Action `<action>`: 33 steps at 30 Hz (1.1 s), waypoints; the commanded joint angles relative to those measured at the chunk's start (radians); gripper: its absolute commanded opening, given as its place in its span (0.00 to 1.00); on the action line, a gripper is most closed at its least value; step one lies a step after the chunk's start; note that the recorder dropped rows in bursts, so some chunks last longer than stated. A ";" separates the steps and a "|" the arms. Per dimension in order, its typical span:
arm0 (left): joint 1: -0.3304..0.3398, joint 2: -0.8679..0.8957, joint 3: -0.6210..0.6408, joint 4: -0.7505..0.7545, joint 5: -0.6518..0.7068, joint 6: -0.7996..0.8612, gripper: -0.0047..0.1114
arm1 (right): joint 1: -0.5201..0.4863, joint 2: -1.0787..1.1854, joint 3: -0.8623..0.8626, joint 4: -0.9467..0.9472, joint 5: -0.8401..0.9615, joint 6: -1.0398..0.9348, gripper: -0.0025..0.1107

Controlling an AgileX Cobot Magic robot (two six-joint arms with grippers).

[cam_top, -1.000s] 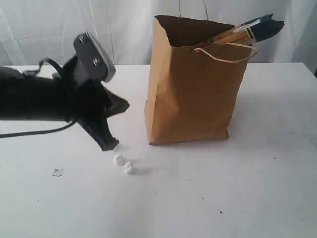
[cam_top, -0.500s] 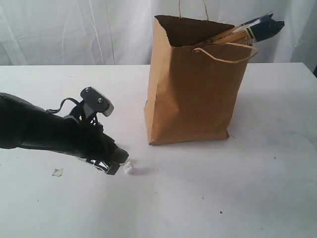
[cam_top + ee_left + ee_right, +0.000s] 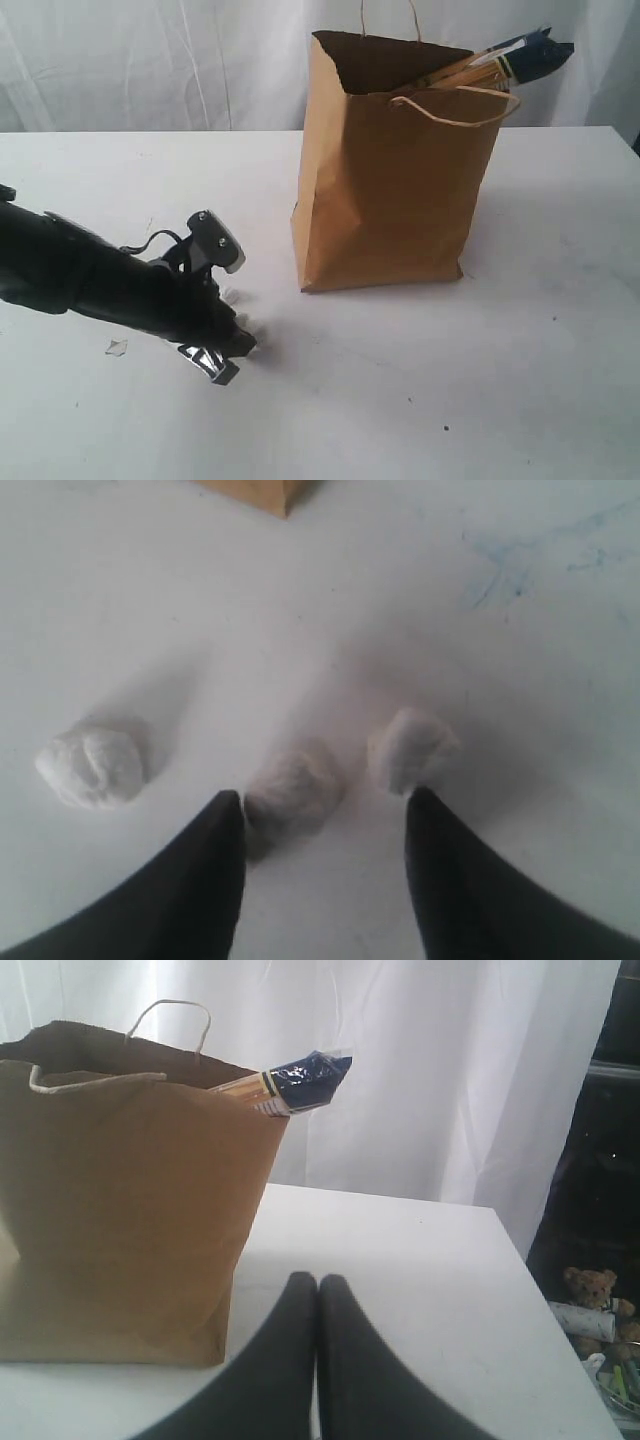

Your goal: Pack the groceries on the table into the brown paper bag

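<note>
The brown paper bag (image 3: 395,180) stands upright on the white table (image 3: 500,380). The long dark noodle packet (image 3: 520,57) sticks out of the bag's top right. The other groceries are three small white lumps on the table. My left gripper (image 3: 225,360) lies low on the table, front left of the bag. It is open (image 3: 325,798), with one small white crumpled lump (image 3: 296,790) between its fingers, a second lump (image 3: 410,750) at the other fingertip and a third (image 3: 92,765) off to one side. My right gripper (image 3: 318,1280) is shut and empty, facing the bag (image 3: 120,1210) and the packet (image 3: 300,1080).
A small clear scrap (image 3: 116,347) lies on the table in front of the left arm. A white curtain hangs behind the table. Past the table's edge in the right wrist view is a dark area with a teddy bear (image 3: 590,1290).
The left arm has dropped from a raised pose down onto the table and slid toward the front, over the white lumps, which it now partly hides in the exterior view.
</note>
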 commanded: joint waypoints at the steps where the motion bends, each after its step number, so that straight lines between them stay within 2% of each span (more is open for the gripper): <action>1: 0.002 0.014 -0.003 -0.016 0.023 0.030 0.42 | 0.000 -0.006 0.006 0.005 -0.003 -0.005 0.02; 7: 0.002 0.017 -0.003 -0.019 0.019 0.028 0.06 | 0.000 -0.006 0.006 0.005 -0.003 0.006 0.02; 8: 0.002 0.014 -0.003 -0.019 0.019 0.026 0.04 | 0.000 -0.006 0.006 0.005 -0.003 0.023 0.02; 11: 0.002 -0.020 -0.003 -0.023 0.019 0.001 0.04 | 0.000 -0.006 0.006 0.005 -0.003 0.014 0.02; 15: 0.002 -0.162 -0.003 -0.023 0.017 0.001 0.04 | 0.000 -0.006 0.006 0.005 -0.003 0.014 0.02; 18: 0.002 -0.292 0.004 -0.022 0.066 -0.045 0.04 | 0.000 -0.006 0.006 0.005 -0.003 0.014 0.02; 21: 0.002 -0.428 0.025 -0.017 0.151 -0.114 0.04 | 0.000 -0.006 0.006 0.005 -0.003 0.014 0.02; 25: 0.002 -0.604 0.042 -0.016 0.359 -0.116 0.04 | 0.000 -0.006 0.006 0.005 -0.003 0.014 0.02; 29: 0.002 -0.644 0.042 -0.109 0.351 0.009 0.04 | 0.000 -0.006 0.006 0.005 -0.003 0.014 0.02; 32: 0.002 -0.632 0.042 -0.346 0.272 0.223 0.04 | 0.000 -0.006 0.006 0.005 -0.003 0.014 0.02; 33: 0.002 -0.624 0.037 -0.377 0.278 0.326 0.04 | 0.000 -0.006 0.006 0.005 -0.003 0.014 0.02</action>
